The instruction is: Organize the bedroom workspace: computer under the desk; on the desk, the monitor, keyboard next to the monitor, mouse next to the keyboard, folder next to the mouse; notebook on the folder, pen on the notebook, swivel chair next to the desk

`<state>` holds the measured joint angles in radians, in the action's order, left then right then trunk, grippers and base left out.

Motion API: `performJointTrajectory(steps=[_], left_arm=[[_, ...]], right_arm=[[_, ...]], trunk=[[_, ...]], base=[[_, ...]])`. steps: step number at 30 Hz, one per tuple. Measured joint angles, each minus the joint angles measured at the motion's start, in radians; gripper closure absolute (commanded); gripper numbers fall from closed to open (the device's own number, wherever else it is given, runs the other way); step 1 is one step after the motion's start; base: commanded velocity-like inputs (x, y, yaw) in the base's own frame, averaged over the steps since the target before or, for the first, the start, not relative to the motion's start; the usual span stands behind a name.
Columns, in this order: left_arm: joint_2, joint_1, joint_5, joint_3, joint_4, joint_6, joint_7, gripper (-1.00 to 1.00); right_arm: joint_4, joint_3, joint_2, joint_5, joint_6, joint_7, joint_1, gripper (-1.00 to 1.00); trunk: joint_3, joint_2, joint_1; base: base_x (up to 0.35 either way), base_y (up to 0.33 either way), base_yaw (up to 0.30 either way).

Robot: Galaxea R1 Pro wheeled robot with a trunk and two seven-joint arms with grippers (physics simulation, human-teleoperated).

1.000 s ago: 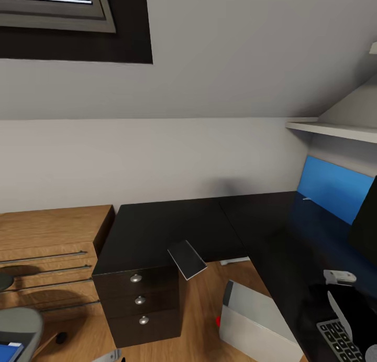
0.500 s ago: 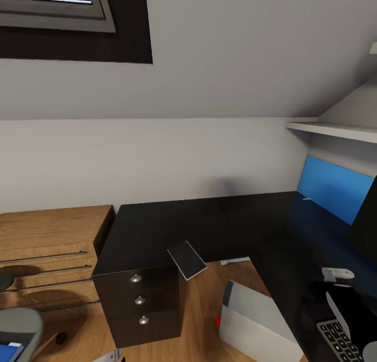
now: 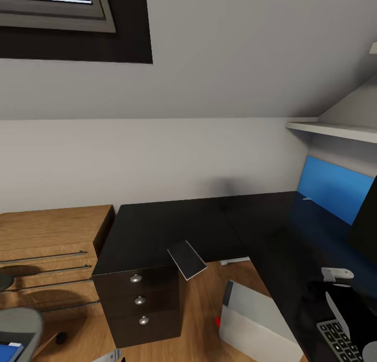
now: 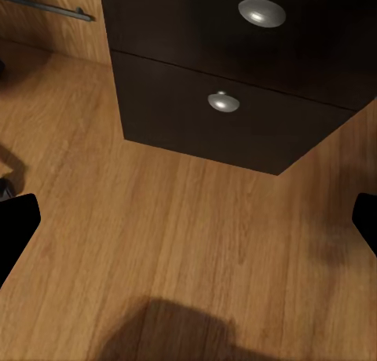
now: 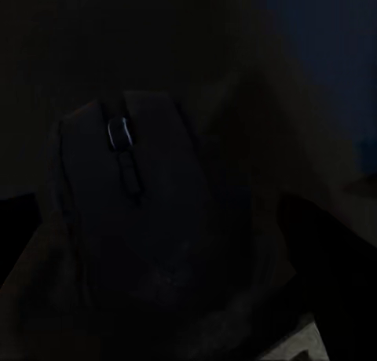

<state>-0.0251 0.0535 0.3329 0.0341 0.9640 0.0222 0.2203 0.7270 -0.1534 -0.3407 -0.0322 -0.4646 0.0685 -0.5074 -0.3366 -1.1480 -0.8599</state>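
Keyboard [image 3: 340,341], monitor [image 3: 365,223], swivel chair [image 3: 18,328] cut by frame edges; mouse [image 5: 129,212] barely visible in dark.

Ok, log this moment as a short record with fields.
desk: black, L-shaped, three drawers
notebook: at the desk's front edge, overhanging
computer: on the floor in the desk's nook
keyboard: on the desk, near side
folder: on the chair
mouse: close before the right wrist camera, very dark
left pincer: open, empty, over the floor before the drawers
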Motion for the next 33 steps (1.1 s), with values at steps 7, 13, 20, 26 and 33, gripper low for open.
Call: performJointTrajectory(steps=[7, 13, 20, 26, 33], left_arm=[[0.0, 0.0, 0.001, 0.0, 0.0, 0.0, 0.0, -1.0], [0.0, 0.0, 0.001, 0.0, 0.0, 0.0, 0.0, -1.0], [0.0, 0.0, 0.001, 0.0, -0.001, 0.0, 0.0, -1.0], [0.0, 0.0, 0.0, 0.0, -0.008, 0.0, 0.0, -1.0], [0.0, 0.0, -0.002, 0.0, -0.022, 0.0, 0.0, -1.0]], right_arm=[[0.001, 0.001, 0.0, -0.001, -0.001, -0.001, 0.0, -1.0], [0.029, -0.001, 0.002, 0.002, 0.005, -0.005, 0.0, -1.0], [0.161, -0.007, 0.086, 0.002, 0.002, 0.0, 0.001, -1.0], [0.297, -0.008, 0.203, 0.002, 0.002, 0.01, 0.015, -1.0], [0.325, 0.002, 0.363, -0.039, 0.011, 0.141, 0.047, -1.0]], trunk=[[0.0, 0.0, 0.0], [0.0, 0.0, 0.0], [0.0, 0.0, 0.0], [0.0, 0.0, 0.0], [0.0, 0.0, 0.0]], base=[[0.0, 0.0, 0.0], [0.0, 0.0, 0.0], [0.0, 0.0, 0.0], [0.0, 0.0, 0.097], [0.0, 0.0, 0.249]])
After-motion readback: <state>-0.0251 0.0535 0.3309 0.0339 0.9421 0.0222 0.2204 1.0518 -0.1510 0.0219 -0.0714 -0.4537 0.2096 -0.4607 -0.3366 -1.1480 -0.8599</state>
